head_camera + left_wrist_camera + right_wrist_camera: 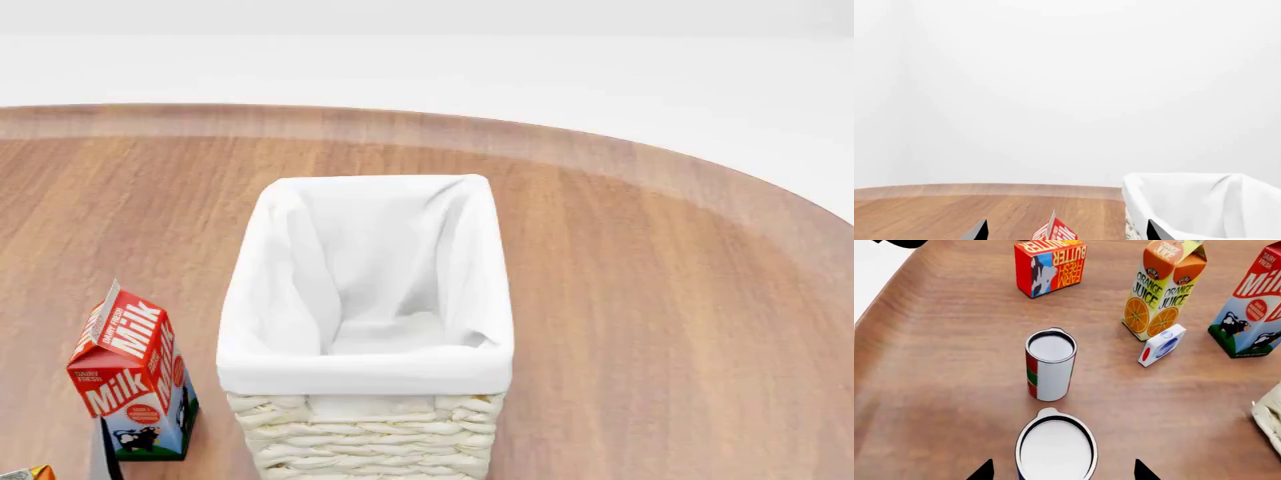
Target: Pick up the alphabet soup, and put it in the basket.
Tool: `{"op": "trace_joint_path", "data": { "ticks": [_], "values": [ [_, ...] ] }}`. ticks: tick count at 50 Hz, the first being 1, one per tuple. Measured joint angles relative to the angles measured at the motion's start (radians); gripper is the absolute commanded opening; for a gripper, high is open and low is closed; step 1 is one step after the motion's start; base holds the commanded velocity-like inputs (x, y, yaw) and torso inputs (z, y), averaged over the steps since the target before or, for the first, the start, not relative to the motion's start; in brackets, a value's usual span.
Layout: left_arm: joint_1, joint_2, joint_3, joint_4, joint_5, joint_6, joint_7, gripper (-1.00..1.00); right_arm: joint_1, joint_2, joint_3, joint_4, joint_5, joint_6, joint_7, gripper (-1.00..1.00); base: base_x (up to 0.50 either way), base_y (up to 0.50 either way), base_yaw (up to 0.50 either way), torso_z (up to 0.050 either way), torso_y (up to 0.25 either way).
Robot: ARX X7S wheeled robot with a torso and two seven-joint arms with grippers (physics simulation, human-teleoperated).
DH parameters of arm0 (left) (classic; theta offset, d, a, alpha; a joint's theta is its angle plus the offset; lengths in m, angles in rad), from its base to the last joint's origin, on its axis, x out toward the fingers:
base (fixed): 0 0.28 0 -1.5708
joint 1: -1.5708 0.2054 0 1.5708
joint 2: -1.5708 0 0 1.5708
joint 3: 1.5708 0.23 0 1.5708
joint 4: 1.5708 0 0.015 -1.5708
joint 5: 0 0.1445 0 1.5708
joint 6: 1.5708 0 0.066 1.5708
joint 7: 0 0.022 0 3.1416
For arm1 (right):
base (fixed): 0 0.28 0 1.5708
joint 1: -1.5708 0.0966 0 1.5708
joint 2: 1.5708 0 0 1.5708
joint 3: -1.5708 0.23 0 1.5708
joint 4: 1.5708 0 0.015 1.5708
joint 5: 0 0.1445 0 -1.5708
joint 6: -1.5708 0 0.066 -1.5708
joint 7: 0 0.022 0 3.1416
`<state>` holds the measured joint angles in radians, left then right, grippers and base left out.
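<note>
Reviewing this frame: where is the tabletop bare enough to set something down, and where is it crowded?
Bare wood lies beyond and to the right of the basket in the head view. Crowded: the milk carton beside it, and in the right wrist view, two cans, orange juice carton, butter box.

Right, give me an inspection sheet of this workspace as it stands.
Surface: round brown wooden table.
Job's things: small silver-topped alphabet soup can, upright, directly below the right gripper; large cream wicker basket with white cloth liner, nothing seen inside.
Clutter: red-and-green labelled can, red butter box, orange juice carton, small white box, red-and-blue milk carton, all on the table.
Grippers: left gripper, jaws open, holding nothing; right gripper, jaws open either side of the soup can, no contact seen.
Cables: nothing seen.
Surroundings: plain white wall.
</note>
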<state>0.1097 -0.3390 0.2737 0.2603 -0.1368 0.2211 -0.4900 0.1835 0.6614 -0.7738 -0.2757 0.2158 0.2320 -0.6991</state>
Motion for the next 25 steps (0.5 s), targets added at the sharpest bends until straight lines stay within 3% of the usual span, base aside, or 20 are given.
{"op": "trace_joint_path", "data": {
  "ticks": [25],
  "values": [
    [-0.003, -0.004, 0.006, 0.001, -0.002, -0.001, -0.006, 1.00, 0.034, -0.047, -0.045, 0.067, -0.032, -0.008, -0.023, 1.00, 0.00, 0.00, 0.00, 0.000, 0.000]
  ]
}}
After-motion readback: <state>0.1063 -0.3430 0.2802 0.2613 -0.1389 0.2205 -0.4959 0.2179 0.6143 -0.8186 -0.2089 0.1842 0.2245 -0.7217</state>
